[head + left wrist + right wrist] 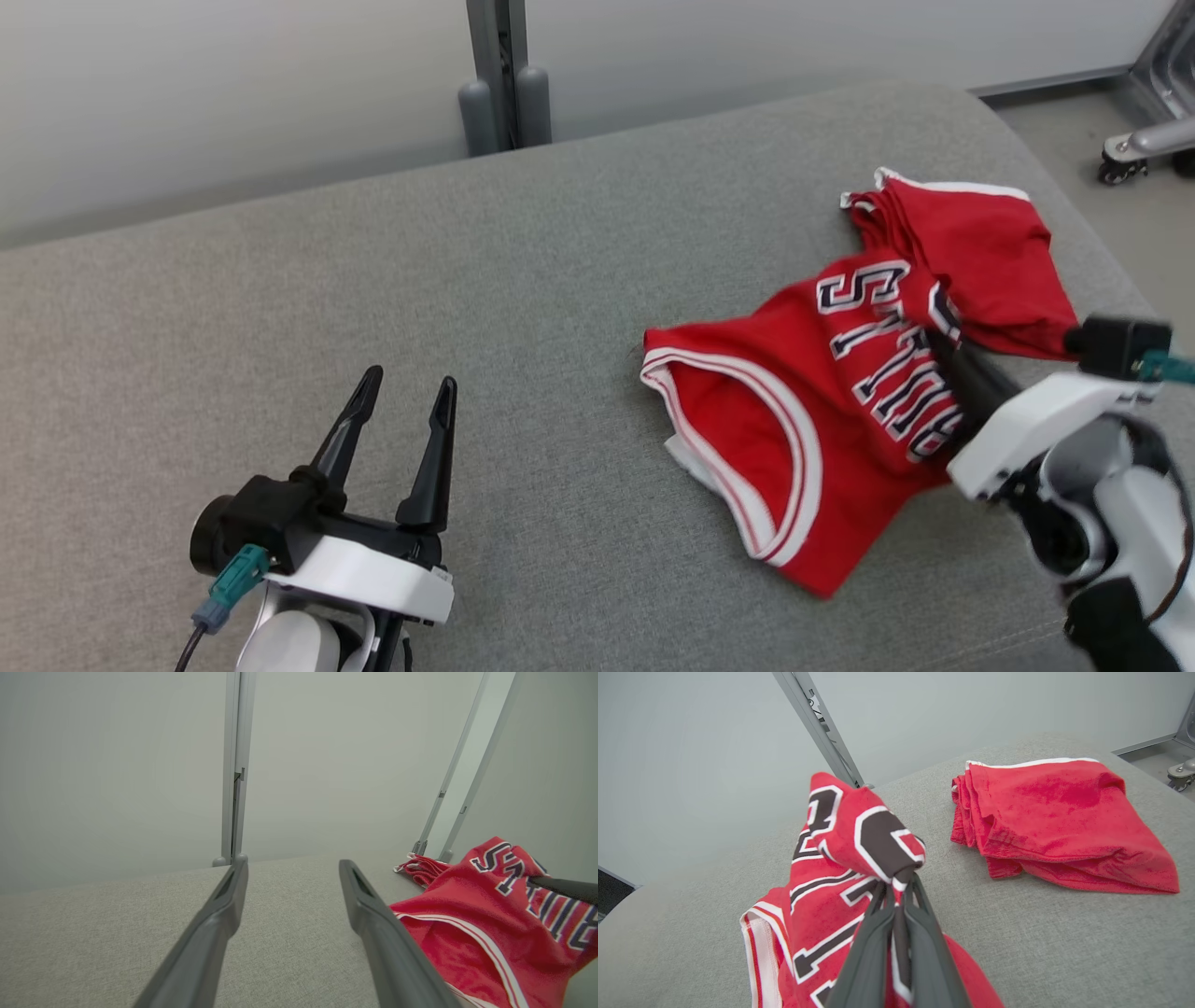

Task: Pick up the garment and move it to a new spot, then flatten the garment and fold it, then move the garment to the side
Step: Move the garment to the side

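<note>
A red jersey [803,401] with dark, white-edged lettering and white trim lies crumpled on the right half of the grey cushion [420,308]. My right gripper [938,341] is shut on a bunched fold of its lettered front, lifting that part off the cushion; in the right wrist view the fabric [864,830] humps up over the pinched fingers [878,933]. A separate folded red garment rests on the cushion beyond the jersey. My left gripper [404,397] hovers open at the lower left, well clear of the jersey [490,914], with nothing between its fingers [215,924].
The cushion's rounded right edge [1046,159] drops to the floor, where a wheeled metal base [1134,140] stands. A grey post [499,75] rises against the pale wall behind the cushion. Bare cushion stretches across the left and middle.
</note>
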